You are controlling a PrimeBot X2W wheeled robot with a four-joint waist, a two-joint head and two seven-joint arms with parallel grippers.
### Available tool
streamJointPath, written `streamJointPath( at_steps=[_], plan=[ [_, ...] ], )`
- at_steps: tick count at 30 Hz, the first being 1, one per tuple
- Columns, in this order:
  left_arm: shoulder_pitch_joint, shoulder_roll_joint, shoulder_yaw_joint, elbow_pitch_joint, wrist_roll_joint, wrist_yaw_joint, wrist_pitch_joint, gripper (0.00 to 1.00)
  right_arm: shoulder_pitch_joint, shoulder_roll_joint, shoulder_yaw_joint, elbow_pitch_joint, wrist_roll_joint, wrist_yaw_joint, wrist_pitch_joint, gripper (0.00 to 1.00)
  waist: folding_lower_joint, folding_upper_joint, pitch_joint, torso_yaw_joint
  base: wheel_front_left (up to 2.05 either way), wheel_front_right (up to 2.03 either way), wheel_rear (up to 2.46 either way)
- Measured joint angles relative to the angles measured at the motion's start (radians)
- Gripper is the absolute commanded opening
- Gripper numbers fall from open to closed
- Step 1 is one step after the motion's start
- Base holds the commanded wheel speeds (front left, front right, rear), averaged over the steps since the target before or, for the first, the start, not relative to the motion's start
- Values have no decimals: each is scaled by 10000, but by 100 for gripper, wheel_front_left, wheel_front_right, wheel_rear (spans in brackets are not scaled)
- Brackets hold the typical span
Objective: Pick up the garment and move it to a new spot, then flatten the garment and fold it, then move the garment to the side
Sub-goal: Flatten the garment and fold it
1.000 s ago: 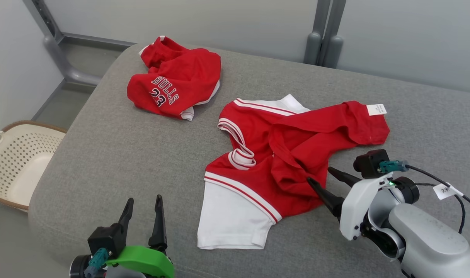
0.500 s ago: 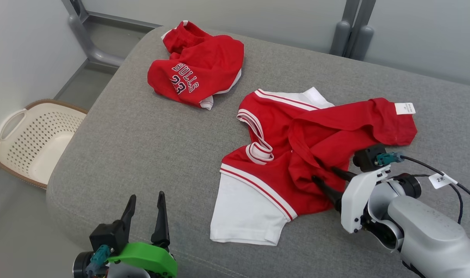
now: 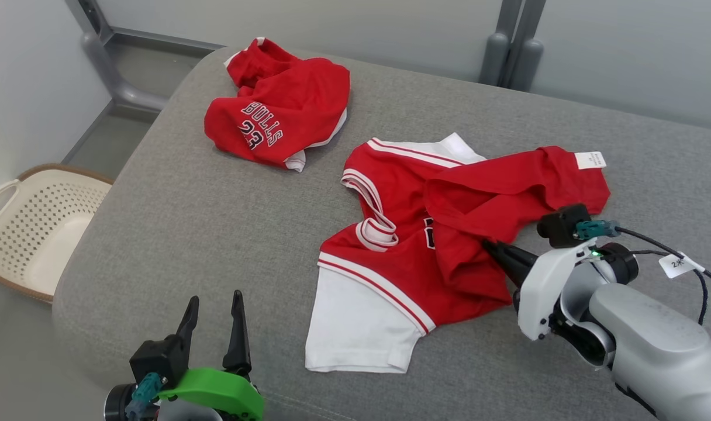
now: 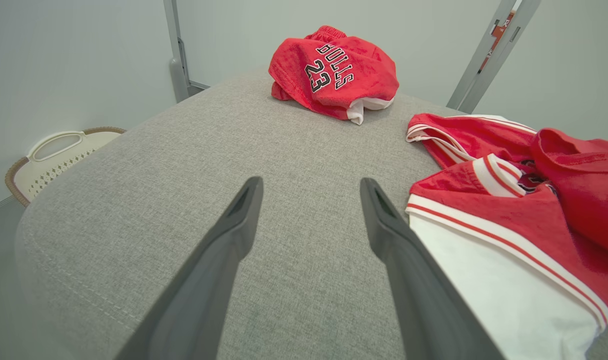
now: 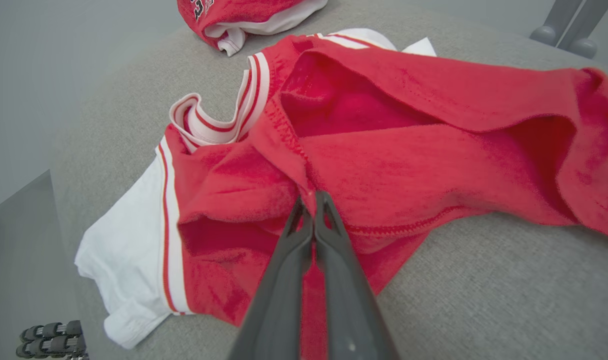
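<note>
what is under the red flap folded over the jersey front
A sliver of dark print peeks from beneath the flap on the jersey; the rest of it is covered.

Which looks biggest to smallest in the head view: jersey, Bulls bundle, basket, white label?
Largest: jersey.
Next: Bulls bundle and basket, about alike; the basket is cut by the frame edge, so I won't rank them.
Smallest: white label.
</note>
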Motion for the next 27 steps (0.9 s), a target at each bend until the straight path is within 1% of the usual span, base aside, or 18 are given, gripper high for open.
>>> streamJointPath(
  at_steps=[3,6,14,17,22,27],
  plan=[
    [80,61,48,46,8,-13,2,100,-14,-347,-119,-255,50,0,-117,0,0,0,-126,-271,0,0,0],
    [146,167,90,59,10,-36,2,100,-4,-844,-337,-569,88,0,-98,0,0,0,-261,-603,0,0,0],
    [219,270,81,-15,6,8,23,100,620,-2347,-1172,-1388,217,2,598,0,0,0,-553,-1692,0,0,0],
    [222,341,77,-63,6,13,71,100,990,-2723,-1565,-1524,253,2,767,0,0,0,-611,-2108,0,0,0],
    [213,472,67,-205,8,54,134,100,1670,-2897,-2144,-1561,349,2,857,0,0,0,-636,-2776,0,0,0],
    [179,531,33,-345,19,107,221,100,2315,-2778,-2663,-1507,456,2,932,0,0,0,-547,-3293,0,0,0]
  ],
)
